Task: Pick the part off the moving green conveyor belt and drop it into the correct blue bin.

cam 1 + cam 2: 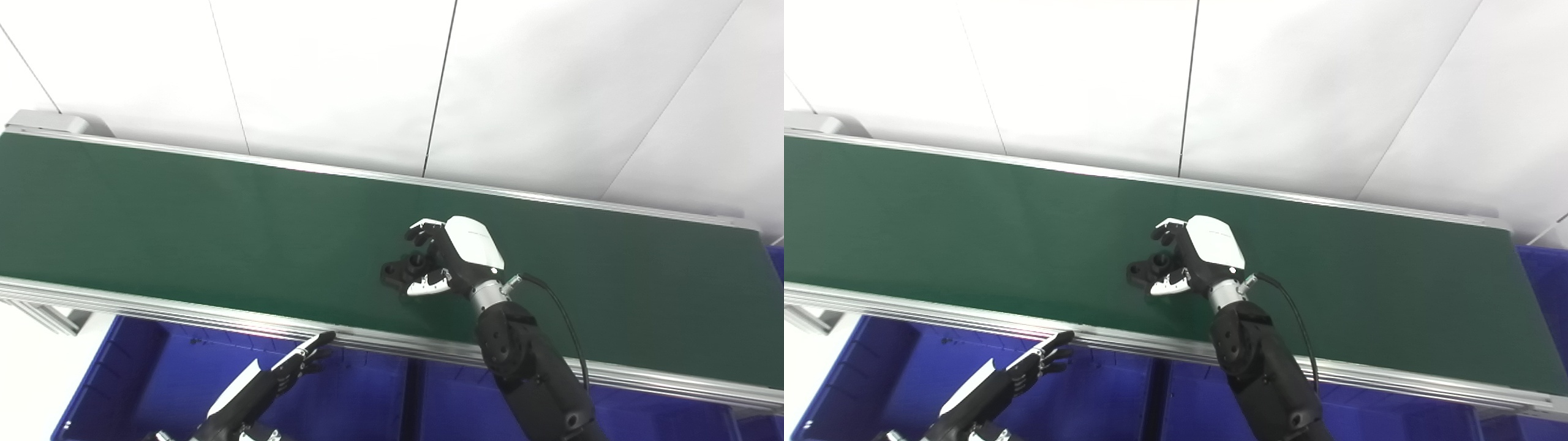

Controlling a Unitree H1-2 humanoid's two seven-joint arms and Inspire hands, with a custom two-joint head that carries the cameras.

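Left hand (269, 380) sits low in front of the belt frame, over the left blue bin (141, 367), fingers stretched out together and holding nothing; you can treat it as parked. Moving right, the black part (401, 271) lies on the green conveyor belt (184, 226), roughly mid-belt and nearer the front rail (380, 340) than the back. It looks like a small moulded piece with at least one round hole; finer shape is hard to tell. Right hand (450, 257) is on it from the right side: fingers curled over the far edge, thumb against the near edge, so it's pinching the part, but the part looks to be touching the belt, not lifted. Second blue bin (453, 398) is below the rail, under the right forearm, and a corner of another shows at the far right edge. Risks as I read them: the belt is dragging the part while the grip is only on its right end, so it could twist out of the pinch or slide off downstream if you lift late. Lifting low could also clip the front rail on the way to a bin. Nothing here tells you which bin is correct. No labels readable; faint grey text on the hand's white back cover, too small to read.
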